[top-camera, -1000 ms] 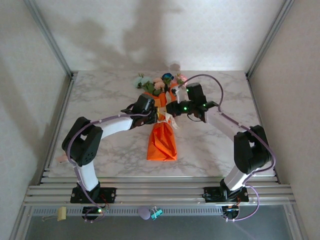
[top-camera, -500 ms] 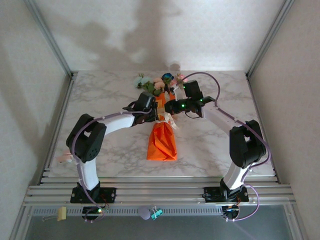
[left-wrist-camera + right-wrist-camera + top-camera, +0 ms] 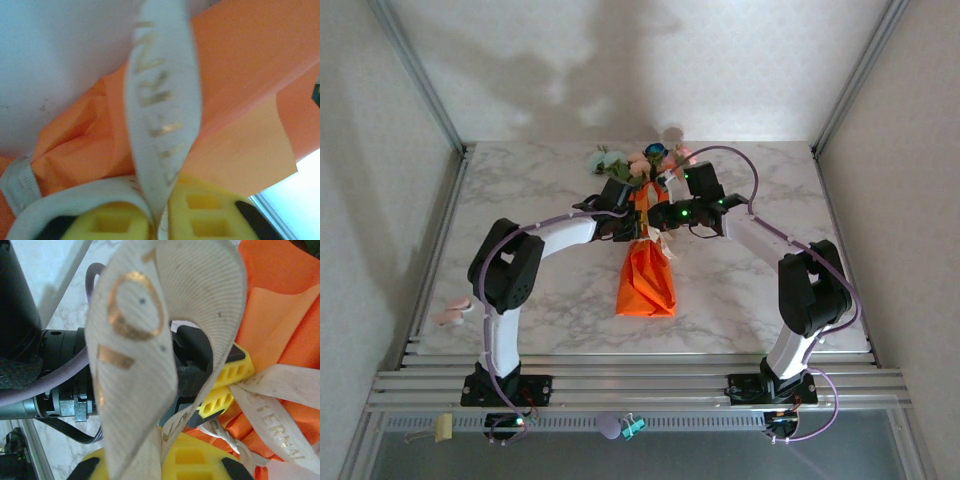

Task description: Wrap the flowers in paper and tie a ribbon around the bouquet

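Observation:
The bouquet (image 3: 645, 280) lies on the marble table, a slim orange paper (image 3: 250, 75) cone with the flowers (image 3: 638, 162) at its far end. The cream ribbon (image 3: 658, 240) with gold lettering crosses its waist. My left gripper (image 3: 628, 222) reaches in from the left. In the left wrist view the left gripper (image 3: 161, 201) is shut on a strand of ribbon (image 3: 160, 100). My right gripper (image 3: 662, 214) comes from the right. In the right wrist view the right gripper (image 3: 160, 452) is shut on a looping ribbon (image 3: 140, 340) strand, with the left gripper's yellow fingers (image 3: 230, 371) just beyond.
A small pink object (image 3: 451, 314) lies near the table's left front edge. A clip (image 3: 631, 427) and a pale tag (image 3: 443, 428) sit on the front rail. Metal frame posts (image 3: 420, 75) rise at the back corners.
The left gripper has moved right, in against the bouquet's waist, and closed on a ribbon strand. The right arm has shifted slightly left, still gripping its strand.

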